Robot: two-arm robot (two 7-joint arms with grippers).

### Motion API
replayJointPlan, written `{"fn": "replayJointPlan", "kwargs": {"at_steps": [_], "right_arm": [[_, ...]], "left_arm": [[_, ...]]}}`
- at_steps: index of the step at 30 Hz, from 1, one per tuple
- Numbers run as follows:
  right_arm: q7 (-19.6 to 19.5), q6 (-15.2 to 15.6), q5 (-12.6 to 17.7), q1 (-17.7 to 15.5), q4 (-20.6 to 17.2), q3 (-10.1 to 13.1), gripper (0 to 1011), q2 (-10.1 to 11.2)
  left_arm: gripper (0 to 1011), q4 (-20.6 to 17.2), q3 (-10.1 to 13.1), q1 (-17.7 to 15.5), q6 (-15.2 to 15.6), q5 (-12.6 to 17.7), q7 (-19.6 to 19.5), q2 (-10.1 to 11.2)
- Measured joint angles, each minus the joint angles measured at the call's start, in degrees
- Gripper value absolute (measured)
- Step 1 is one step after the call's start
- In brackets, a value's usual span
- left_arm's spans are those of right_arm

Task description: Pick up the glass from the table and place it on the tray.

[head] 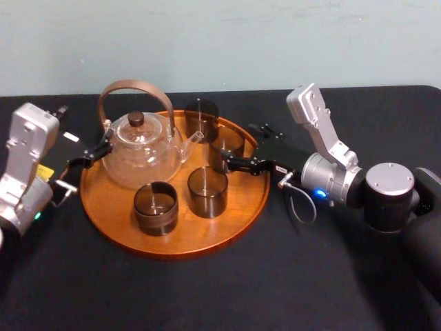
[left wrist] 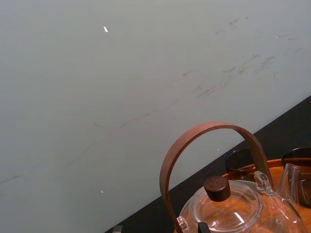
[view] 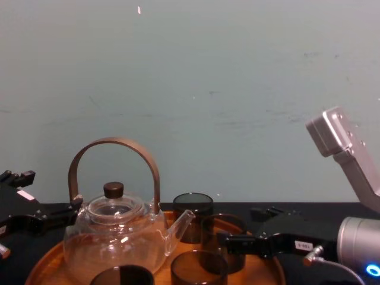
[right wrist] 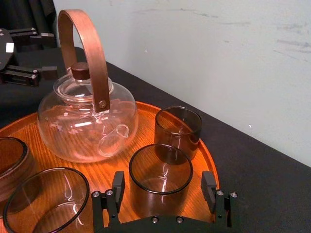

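The right gripper (right wrist: pixel 163 188) stands wide astride a smoked glass tumbler (right wrist: pixel 160 167) that sits on the wooden tray (right wrist: pixel 204 151) by its right rim, seemingly clear of both pads. Light, slick and brittle, it wants a gentle mid-wall squeeze. The tray also carries a glass teapot (right wrist: pixel 87 119) and three other tumblers, all apparently empty; the left gripper (head: pixel 88 155) idles spread beside the teapot.

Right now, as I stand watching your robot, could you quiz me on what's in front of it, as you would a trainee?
1. How many dark glasses stand on the tray?
2. True or false: the right gripper is clamped shut on the teapot.
3. What stands between the right gripper's fingers? A) the teapot B) a dark glass C) nothing

Key:
1. Four.
2. False. It is open, with a finger on either side of a glass. The left gripper sits open at the tray's left edge.
3. B.
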Motion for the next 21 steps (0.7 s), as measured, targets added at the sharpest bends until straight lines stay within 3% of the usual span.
{"fn": "replayJointPlan", "kwargs": {"at_steps": [10,21], "right_arm": [[-0.4,0.89,1.2,-2.45,-4.59,0.27,1002,1.76],[-1.57,2.67,2.55,-7.03,-12.88,1.21,1002,5.53]], "left_arm": [[1009,0.0,0.0,0.0,0.0,0.0,0.0,0.0],[1009,0.0,0.0,0.0,0.0,0.0,0.0,0.0]]}}
